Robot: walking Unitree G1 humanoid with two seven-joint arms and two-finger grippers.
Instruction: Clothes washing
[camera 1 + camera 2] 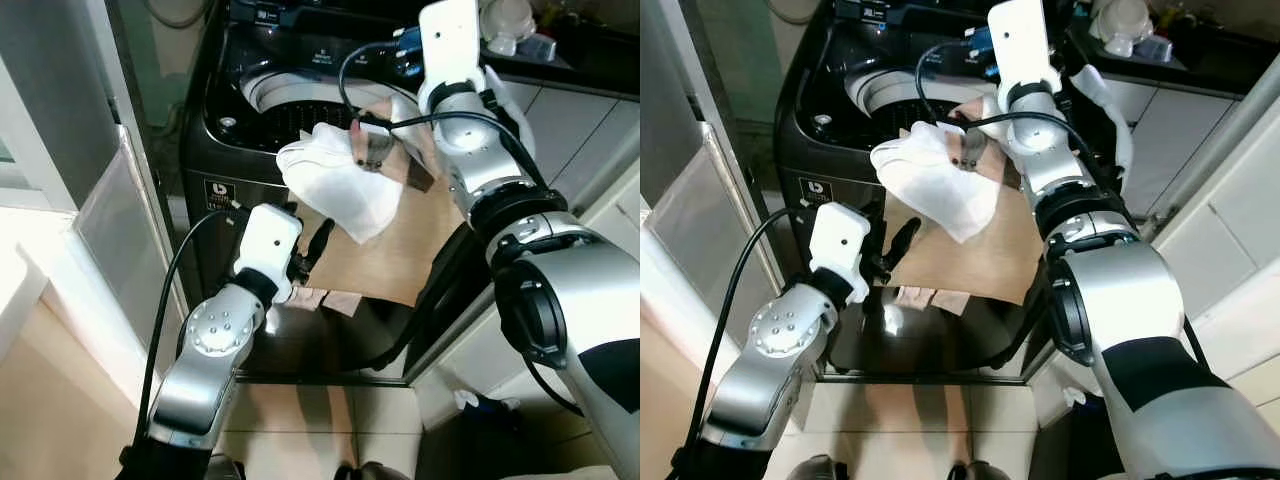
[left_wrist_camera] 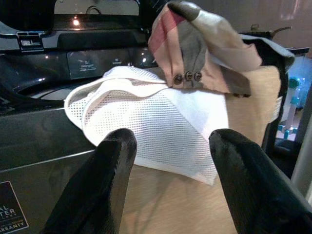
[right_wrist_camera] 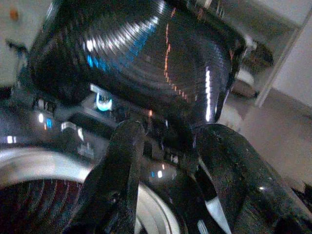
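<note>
In the upper centre of the head views, a white mesh laundry bag hung at the front rim of the open top-loading washing machine, over a tan sheet draped down the machine's front, with the right arm reaching over it. The left wrist view added a patchwork garment with three buttons lying on the bag, seen beyond the left gripper's parted empty fingers. The right wrist view showed the drum, the raised dark lid, and the right gripper, its fingers apart, holding nothing there.

White cabinets, beige floor.
</note>
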